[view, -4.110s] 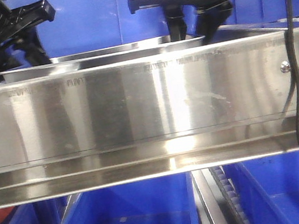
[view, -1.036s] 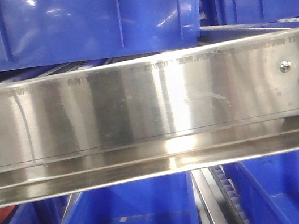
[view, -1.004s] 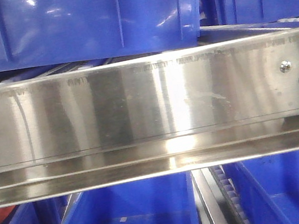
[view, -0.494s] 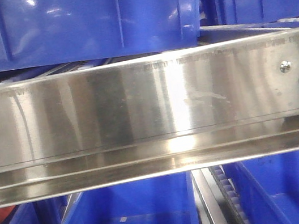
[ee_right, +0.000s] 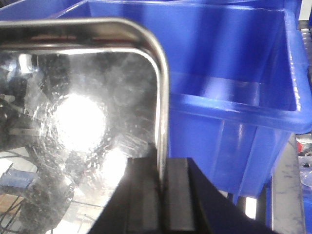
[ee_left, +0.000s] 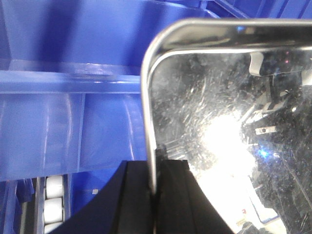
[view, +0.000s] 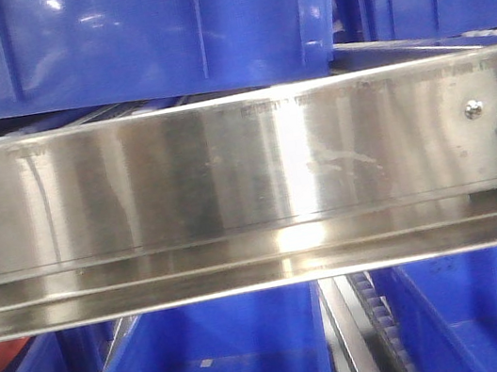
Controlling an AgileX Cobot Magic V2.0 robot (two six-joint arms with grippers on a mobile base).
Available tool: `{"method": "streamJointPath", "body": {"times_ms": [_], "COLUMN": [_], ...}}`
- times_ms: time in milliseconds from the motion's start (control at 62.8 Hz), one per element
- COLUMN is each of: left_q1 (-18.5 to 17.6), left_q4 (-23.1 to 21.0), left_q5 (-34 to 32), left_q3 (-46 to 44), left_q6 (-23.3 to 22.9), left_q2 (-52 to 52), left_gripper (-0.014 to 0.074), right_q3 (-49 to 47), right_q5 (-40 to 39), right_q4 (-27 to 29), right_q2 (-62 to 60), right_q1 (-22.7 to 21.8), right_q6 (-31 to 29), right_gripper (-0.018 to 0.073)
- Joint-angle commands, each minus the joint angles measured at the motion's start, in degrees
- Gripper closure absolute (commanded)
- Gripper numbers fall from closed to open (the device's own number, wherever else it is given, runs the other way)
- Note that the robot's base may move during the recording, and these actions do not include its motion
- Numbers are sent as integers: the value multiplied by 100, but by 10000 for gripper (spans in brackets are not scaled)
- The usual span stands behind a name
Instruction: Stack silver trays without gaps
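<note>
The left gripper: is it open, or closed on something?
Shut. In the left wrist view the left gripper has its two black fingers pressed against either side of the silver tray's rim, pinching it.

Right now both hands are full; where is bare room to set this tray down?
Bare: the floors of the lower left bin and lower right bin under the steel rail, and the blue bin beyond the right hand gripping the silver tray. Crowded: the roller strip between the lower bins.
</note>
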Motion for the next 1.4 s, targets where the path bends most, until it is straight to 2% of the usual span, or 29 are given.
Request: {"method": "streamJointPath", "body": {"times_ms": [0, 1386], "left_q1": [-40, -40], "left_q4": [-254, -254], "left_q5": [-164, -164], "left_q3": [-89, -89], "left_q6": [4, 4], "left_q2": [-71, -71], "left_gripper": [614, 614], "right_q3": [-23, -23], "right_q5": [-476, -476], "right_q4": [-7, -7], "right_q2": [-49, -49], "right_q1": [28, 28], "right_q6": [-61, -61], "right_gripper": [616, 616]}}
